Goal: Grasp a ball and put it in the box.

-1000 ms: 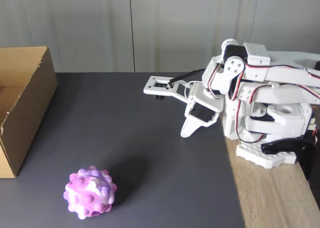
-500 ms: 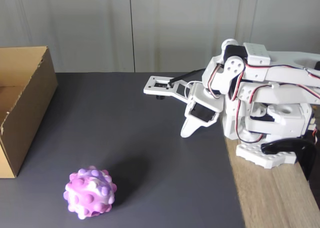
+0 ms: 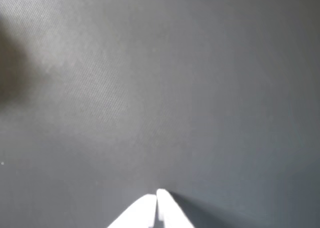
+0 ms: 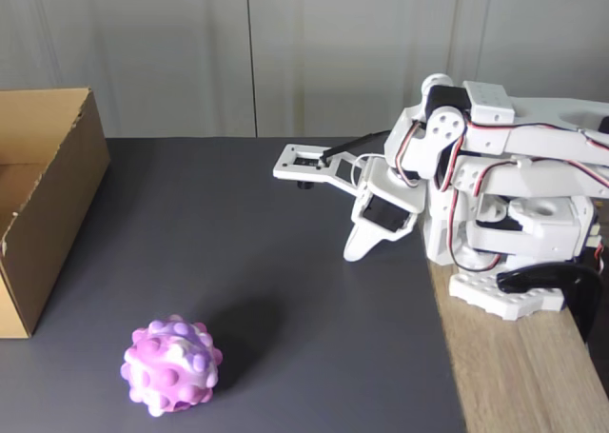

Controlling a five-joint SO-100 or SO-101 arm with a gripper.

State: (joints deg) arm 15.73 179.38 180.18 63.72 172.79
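Fingers [image 3: 156, 200] pressed together, holding nothing, tips just over dark mat [image 3: 150, 87] in wrist view. In fixed view fingers [image 4: 354, 252] point left across the mat, nearly level, near the folded white arm [image 4: 476, 167], right side of tabletop [image 4: 514, 376]. Ball [image 4: 171, 364] sits on mat at lower left, well apart from fingers. Box [image 4: 43, 195] at left edge, open, ball near its front corner, not touching.

Ball [image 4: 171, 365] front left on the mat [image 4: 285, 262], box [image 4: 43, 200] far left, arm [image 4: 476, 195] right.
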